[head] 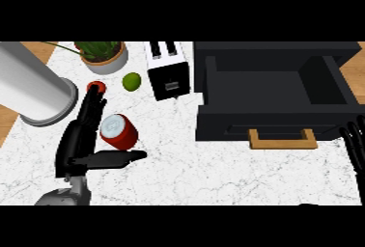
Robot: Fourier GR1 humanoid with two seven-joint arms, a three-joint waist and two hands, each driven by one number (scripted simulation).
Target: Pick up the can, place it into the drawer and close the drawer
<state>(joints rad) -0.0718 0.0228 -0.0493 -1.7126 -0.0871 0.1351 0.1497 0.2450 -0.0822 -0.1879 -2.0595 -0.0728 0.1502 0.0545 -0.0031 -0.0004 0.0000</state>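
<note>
The left hand (82,144), fingers straight and thumb spread, partly hides the red fruit behind the red cylindrical can (119,131). The open black drawer (274,116) shows nothing inside. The right hand (354,144), cut off at the tabletop's right edge, is relaxed.

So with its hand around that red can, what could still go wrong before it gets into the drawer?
The left hand only partly brackets the upright red can with the silver top, thumb below, fingers beside; it might slip or roll. Carrying it to the open black drawer with the wooden handle, it could clip the black-and-white toaster or the green lime.
</note>
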